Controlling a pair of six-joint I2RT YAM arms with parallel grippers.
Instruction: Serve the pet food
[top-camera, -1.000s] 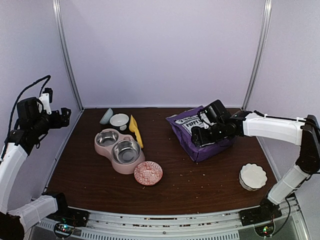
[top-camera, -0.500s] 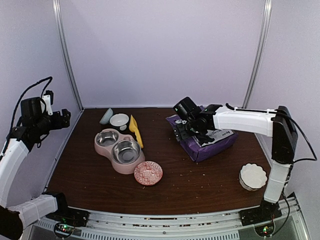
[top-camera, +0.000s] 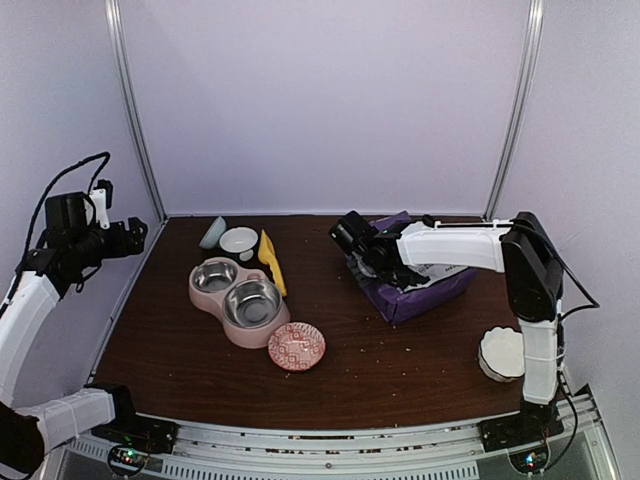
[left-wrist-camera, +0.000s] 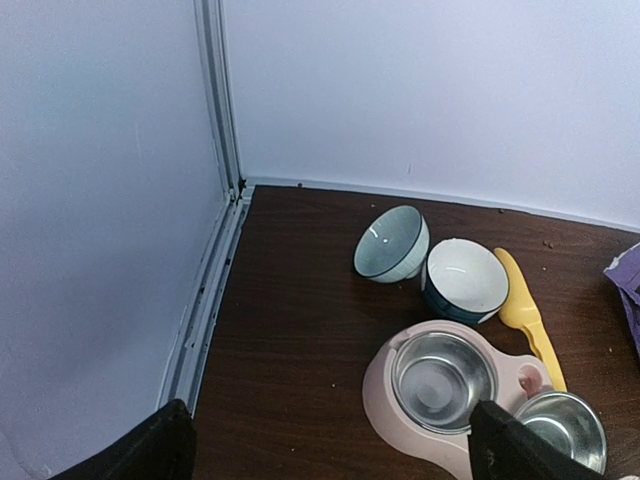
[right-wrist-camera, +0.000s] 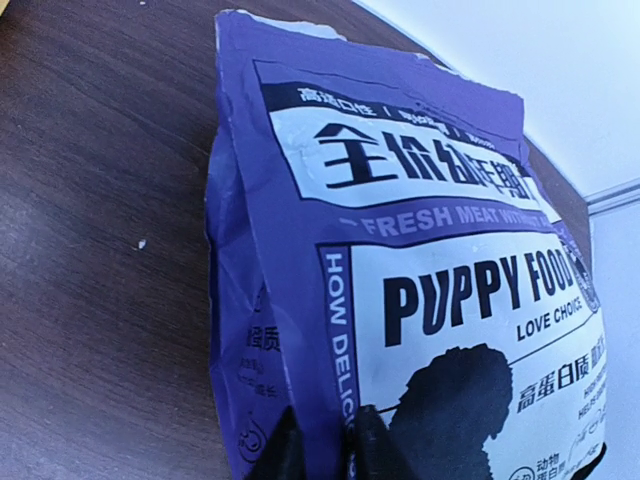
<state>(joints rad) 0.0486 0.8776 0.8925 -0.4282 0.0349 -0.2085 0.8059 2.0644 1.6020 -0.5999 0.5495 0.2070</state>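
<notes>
The pet food itself is hidden inside a purple "PUPPY FOOD" bag (top-camera: 420, 282) (right-wrist-camera: 430, 270) that lies at the back right of the table. My right gripper (top-camera: 371, 262) (right-wrist-camera: 325, 440) is at the bag's left side, shut on a fold of its purple edge. The pink double feeder (top-camera: 238, 300) (left-wrist-camera: 400, 400) with steel bowls sits left of centre, and a yellow scoop (top-camera: 271, 262) (left-wrist-camera: 525, 310) lies beside it. My left gripper (top-camera: 140, 232) (left-wrist-camera: 335, 450) hangs high at the far left, open and holding nothing.
A teal bowl (top-camera: 212, 233) (left-wrist-camera: 390, 243) and a white-lined bowl (top-camera: 238, 240) (left-wrist-camera: 465, 278) stand behind the feeder. A pink patterned dish (top-camera: 296, 346) sits in front of it. A white fluted bowl (top-camera: 505, 353) is at the front right. Crumbs dot the table.
My right arm has swung left across the bag, and its jaws have closed on the bag's left edge. The left arm has barely shifted.
</notes>
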